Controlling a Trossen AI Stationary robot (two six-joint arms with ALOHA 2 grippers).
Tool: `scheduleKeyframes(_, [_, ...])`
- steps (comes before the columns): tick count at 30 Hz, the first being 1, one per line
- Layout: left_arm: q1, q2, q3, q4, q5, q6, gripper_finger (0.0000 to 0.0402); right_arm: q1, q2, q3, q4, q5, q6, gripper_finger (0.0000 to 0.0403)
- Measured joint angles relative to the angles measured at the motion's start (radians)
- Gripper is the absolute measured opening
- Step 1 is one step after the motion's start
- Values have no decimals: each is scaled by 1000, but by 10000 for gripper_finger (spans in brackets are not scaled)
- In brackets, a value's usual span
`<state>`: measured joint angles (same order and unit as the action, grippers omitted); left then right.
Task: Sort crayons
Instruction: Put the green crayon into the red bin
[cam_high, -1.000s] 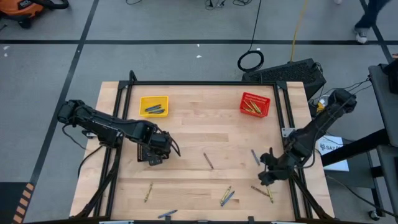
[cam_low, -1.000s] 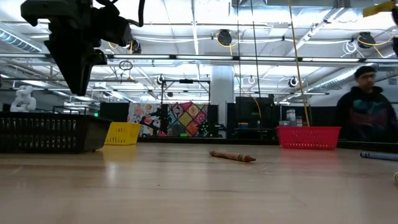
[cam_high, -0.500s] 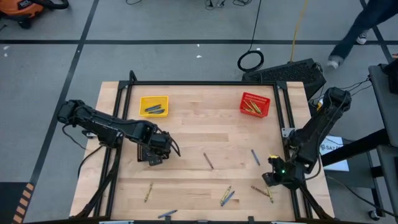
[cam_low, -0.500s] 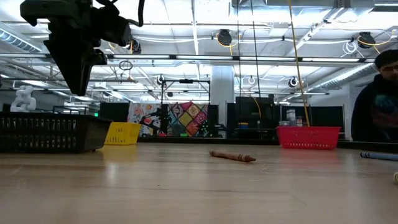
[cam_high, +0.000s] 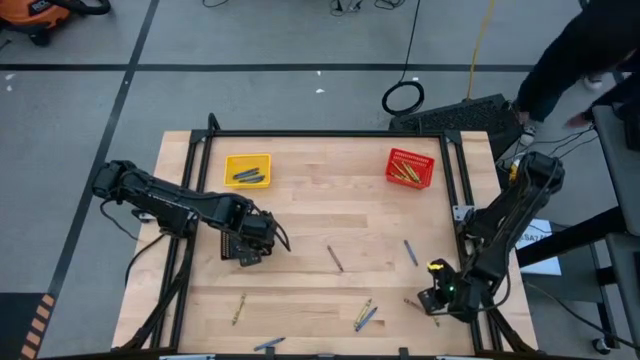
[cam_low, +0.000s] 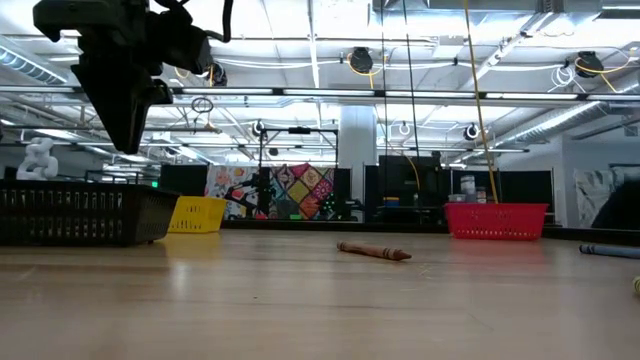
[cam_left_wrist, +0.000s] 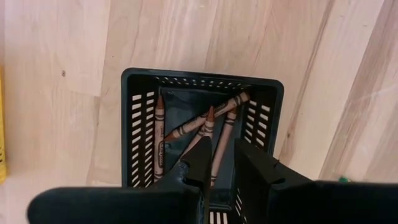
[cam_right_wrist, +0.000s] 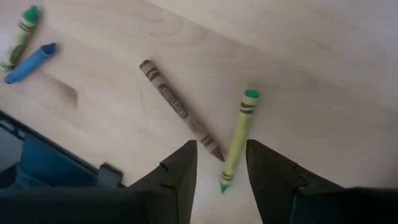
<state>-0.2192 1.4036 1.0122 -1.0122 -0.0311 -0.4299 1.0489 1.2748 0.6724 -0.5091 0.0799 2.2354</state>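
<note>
My left gripper (cam_left_wrist: 221, 171) hangs open, pointing straight down over the black basket (cam_left_wrist: 140, 124), which holds several brown crayons (cam_left_wrist: 199, 124). Nothing is between its fingers. In the low view it (cam_low: 125, 140) stands well above the basket (cam_low: 80, 212). My right gripper (cam_high: 432, 297) is open near the table's front right, slanting down over a brown crayon (cam_right_wrist: 180, 109) and a yellow-green crayon (cam_right_wrist: 237, 140) that lie flat on the table. The yellow-green one's lower tip shows between the fingers; they touch neither crayon. A blue crayon (cam_right_wrist: 28, 62) and a green one (cam_right_wrist: 18, 37) lie farther off.
A yellow basket (cam_high: 247, 169) with blue crayons stands at the far left, a red basket (cam_high: 410, 167) with yellow ones at the far right. Loose crayons lie mid-table (cam_high: 335, 258), right of it (cam_high: 410, 252) and along the front (cam_high: 239, 308) (cam_high: 364, 315) (cam_high: 268, 344).
My right gripper has moved toward the table's near edge and a little down, rolling about its own axis, and now stands over the crayon pair at the front right. Its fingers have stayed open. A person has walked past beyond the table's far right.
</note>
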Motion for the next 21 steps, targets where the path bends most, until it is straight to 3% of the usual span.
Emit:
scheduleKeyframes(12, [0, 0, 0, 2, 0, 18, 63, 0, 104, 0, 29, -7, -3, 125])
scheduleKeyframes(21, [0, 0, 0, 10, 0, 18, 63, -1, 183, 4, 30, -73, 1, 125])
